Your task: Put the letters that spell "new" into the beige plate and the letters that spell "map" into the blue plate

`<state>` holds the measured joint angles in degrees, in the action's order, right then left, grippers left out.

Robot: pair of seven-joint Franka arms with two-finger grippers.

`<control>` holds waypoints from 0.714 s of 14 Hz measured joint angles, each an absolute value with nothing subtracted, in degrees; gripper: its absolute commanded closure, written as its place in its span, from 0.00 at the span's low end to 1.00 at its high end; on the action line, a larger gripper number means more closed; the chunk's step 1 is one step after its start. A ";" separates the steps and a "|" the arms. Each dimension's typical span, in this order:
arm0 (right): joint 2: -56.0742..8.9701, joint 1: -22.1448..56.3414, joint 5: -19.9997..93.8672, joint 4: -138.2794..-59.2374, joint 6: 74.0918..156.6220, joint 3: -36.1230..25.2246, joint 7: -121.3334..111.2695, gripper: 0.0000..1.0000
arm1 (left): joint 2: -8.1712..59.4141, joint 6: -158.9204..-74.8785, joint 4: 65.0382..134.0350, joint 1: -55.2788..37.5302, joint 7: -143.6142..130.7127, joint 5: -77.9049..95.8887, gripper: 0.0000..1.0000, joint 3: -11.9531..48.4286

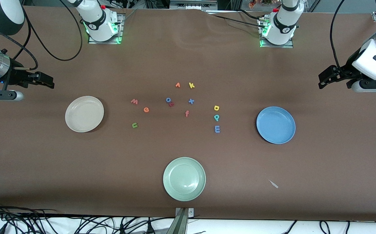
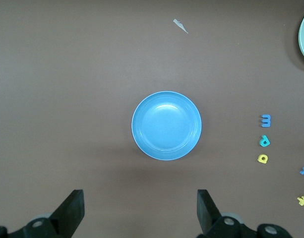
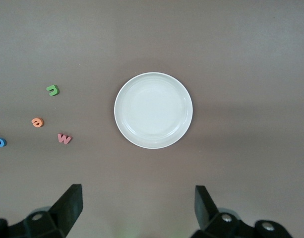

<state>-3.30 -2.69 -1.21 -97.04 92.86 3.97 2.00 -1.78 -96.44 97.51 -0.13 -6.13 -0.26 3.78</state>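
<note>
Both plates bare: blue plate (image 2: 166,126) under left tool (image 2: 140,210), jaws wide.

table (image 1: 188,48): matt brown cloth (faintly creased) | blue plate (image 1: 275,125): smooth, glossy | beige plate (image 1: 84,113): smooth, satin

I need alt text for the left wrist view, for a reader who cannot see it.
A round, plain blue plate lies empty on the brown table, seen from above, with the left tool open over the table beside it. Three small foam letters, a lavender-blue m, a teal p and a yellow a, lie in a row beside the plate.
</note>
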 measured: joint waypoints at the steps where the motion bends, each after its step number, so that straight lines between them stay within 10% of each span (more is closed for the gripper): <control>1: -3.30 -2.69 -1.21 -97.04 92.86 3.97 2.00 0.00 | -1.77 -96.44 97.51 -0.13 -6.13 -0.26 0.00 3.78; 10: -4.06 -2.46 -0.94 -97.09 93.94 4.29 1.93 0.00 | -1.76 -96.35 97.51 -0.15 -6.13 -0.26 0.00 3.82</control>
<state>-4.06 -2.46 -0.94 -97.09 93.94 4.29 1.93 -1.76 -96.35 97.51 -0.15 -6.13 -0.26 3.82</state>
